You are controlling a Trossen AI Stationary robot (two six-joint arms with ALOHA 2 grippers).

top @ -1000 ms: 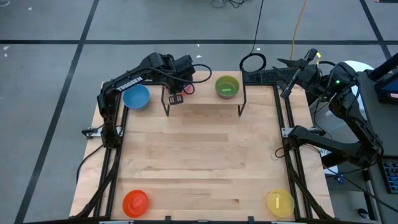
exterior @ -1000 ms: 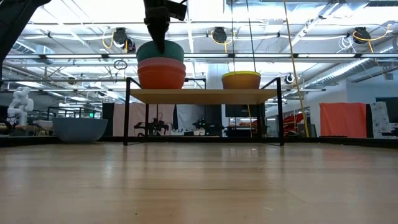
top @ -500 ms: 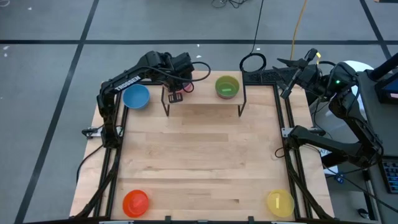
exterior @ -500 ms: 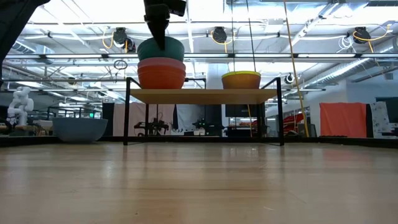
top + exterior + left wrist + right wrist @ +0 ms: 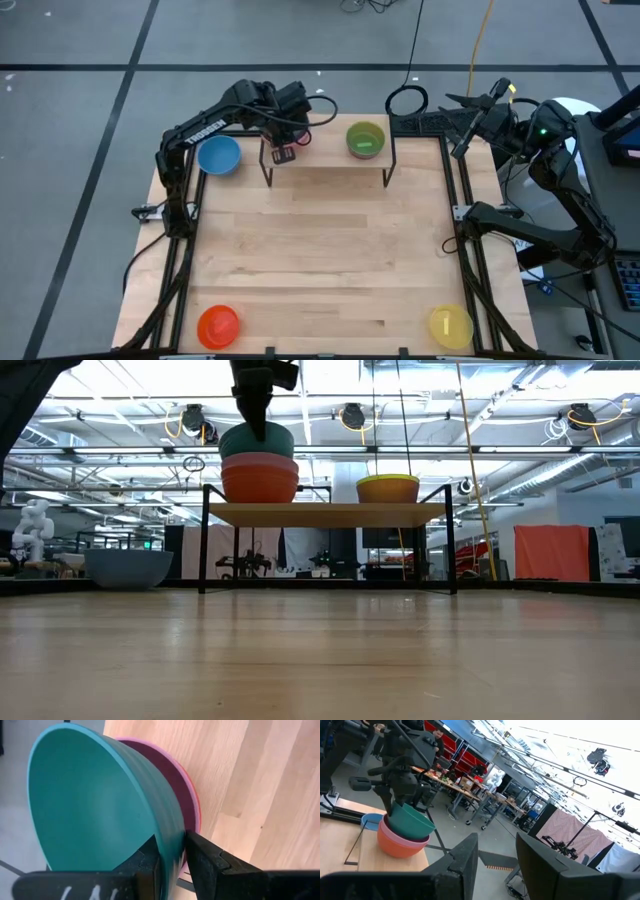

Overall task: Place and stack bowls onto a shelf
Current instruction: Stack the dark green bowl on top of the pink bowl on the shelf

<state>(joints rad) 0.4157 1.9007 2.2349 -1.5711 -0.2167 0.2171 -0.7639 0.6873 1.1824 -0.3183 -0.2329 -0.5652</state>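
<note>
While left pincer (image 5: 172, 857) grips, teal bowl (image 5: 100, 800) in pink bowl (image 5: 185, 795)

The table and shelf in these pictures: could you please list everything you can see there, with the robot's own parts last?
Shelf: one, light wood with black legs, far edge of the table.
Stacked bowls: teal bowl on pink bowl on red bowl, shelf's left end.
Green bowl: one, shelf's right end.
Blue bowl: one, tabletop left of the shelf.
Orange bowl: one, near left corner.
Yellow bowl: one, near right corner.
Left gripper: fingers pinching the teal bowl's rim.
Right gripper: open, off the table's right far corner.
</note>
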